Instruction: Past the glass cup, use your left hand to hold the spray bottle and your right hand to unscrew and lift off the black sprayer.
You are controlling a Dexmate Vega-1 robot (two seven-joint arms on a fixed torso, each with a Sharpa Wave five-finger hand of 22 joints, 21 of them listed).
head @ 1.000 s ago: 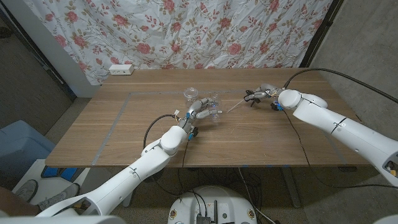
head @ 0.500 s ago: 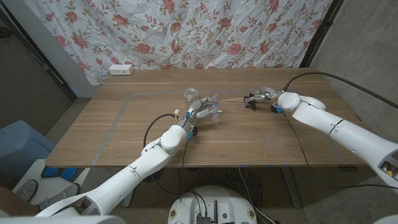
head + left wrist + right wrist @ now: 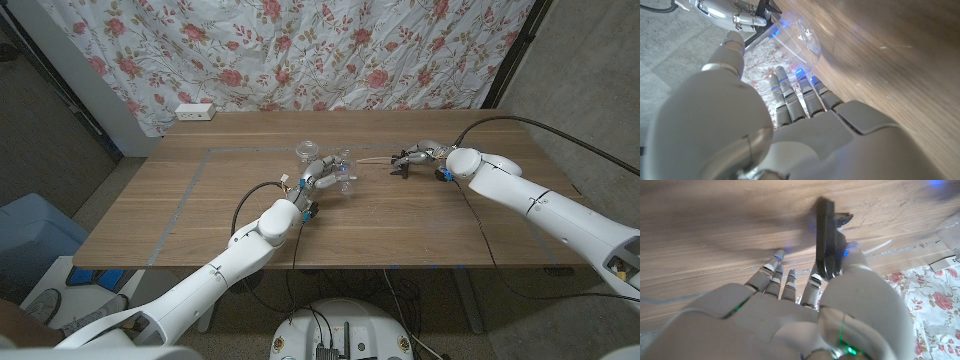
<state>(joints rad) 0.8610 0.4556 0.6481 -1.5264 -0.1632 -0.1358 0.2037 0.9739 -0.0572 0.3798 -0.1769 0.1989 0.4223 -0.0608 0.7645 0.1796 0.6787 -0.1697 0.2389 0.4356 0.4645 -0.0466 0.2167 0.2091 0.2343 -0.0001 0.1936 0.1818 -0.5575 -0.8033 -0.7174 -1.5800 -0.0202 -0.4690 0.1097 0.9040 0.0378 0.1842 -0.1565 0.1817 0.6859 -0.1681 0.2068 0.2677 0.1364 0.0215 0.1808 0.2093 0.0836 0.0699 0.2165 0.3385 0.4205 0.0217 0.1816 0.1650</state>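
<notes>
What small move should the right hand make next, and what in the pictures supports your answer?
Probably lower the black sprayer to the table and let go. The right hand already holds it well apart from the spray bottle, which the left hand grips beside the glass cup.

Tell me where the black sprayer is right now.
In the head view, the black sprayer is held by the right hand over the table's right half, off the spray bottle held by the left hand.

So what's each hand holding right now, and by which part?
The left hand grips the clear spray bottle around its body. The right hand holds the black sprayer by its head, its tube hanging free of the bottle.
</notes>
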